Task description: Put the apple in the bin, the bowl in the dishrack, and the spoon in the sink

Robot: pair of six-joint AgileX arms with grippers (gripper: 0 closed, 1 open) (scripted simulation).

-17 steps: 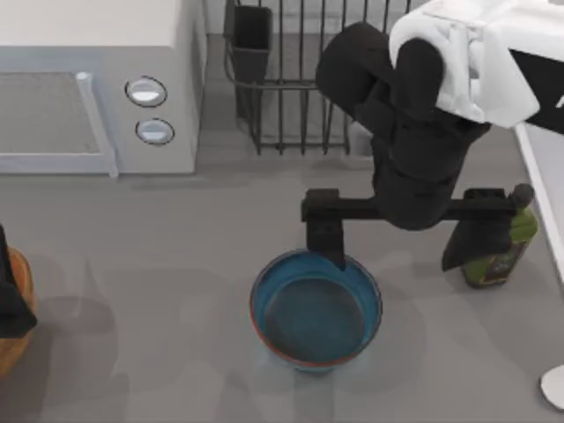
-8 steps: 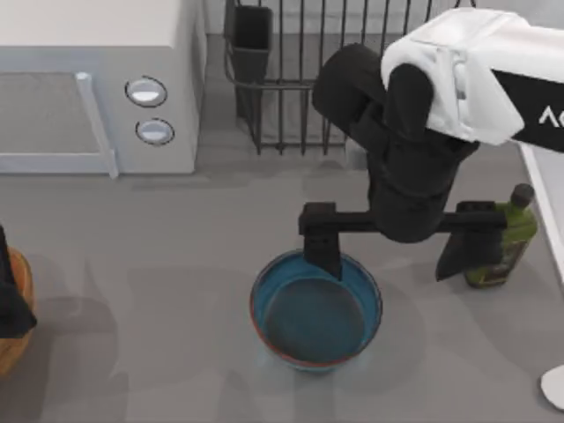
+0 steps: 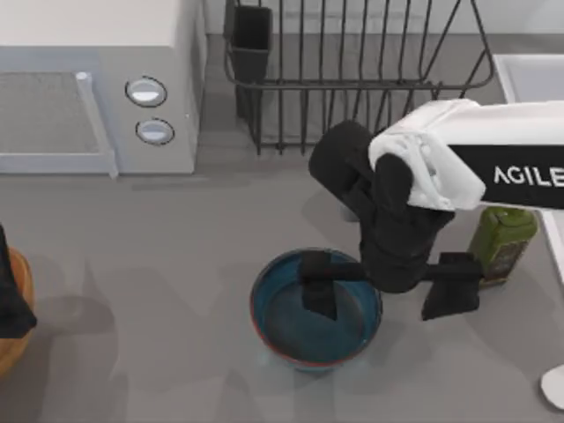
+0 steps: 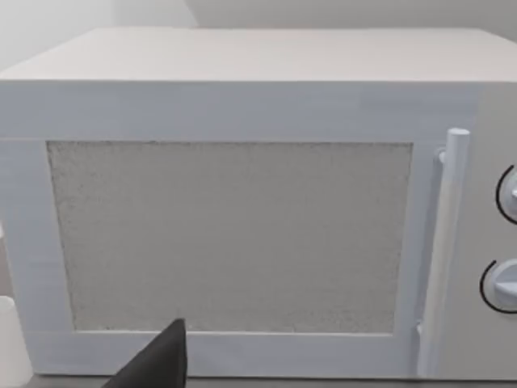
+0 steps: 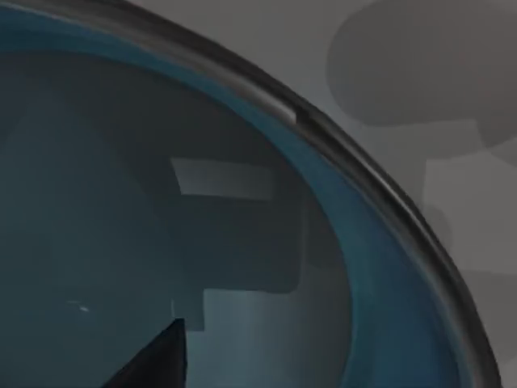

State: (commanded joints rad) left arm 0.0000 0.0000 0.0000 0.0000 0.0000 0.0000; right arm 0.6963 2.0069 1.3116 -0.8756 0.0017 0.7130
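Right gripper (image 3: 379,286): black, on the white AgileX arm reaching in from the top view's right; fingers spread wide apart, one finger (image 3: 319,286) set inside the bowl's opening, the other outside the bowl's right wall, so the jaws straddle that wall; contact with the wall cannot be told. Bowl (image 3: 282,339): teal-blue with thin reddish-brown rim, upright on the grey table (image 3: 159,291), in the lower middle of the top view; the right wrist view looks down close into its blue interior (image 5: 121,202), with the rim curving across and grey table beyond. Dishrack (image 3: 352,62): black wire rack at the upper middle of the top view, dark rectangular cutlery cup (image 3: 253,35) at its left corner; well apart from the bowl. Bin (image 3: 13,322): orange-brown, partly in view at the left edge, a black part of the left arm (image 3: 11,295) in front of it; whether the left gripper is spread or closed cannot be told. Sink (image 3: 529,75): pale basin with raised white rim at the upper right edge. Spoon (image 3: 555,385): white rounded end at the lower right edge. Green oil bottle (image 3: 504,242): standing just right of the right gripper, below the arm. Microwave (image 3: 97,79): white, two round knobs, upper left; the left wrist view faces its door (image 4: 230,234) and handle.
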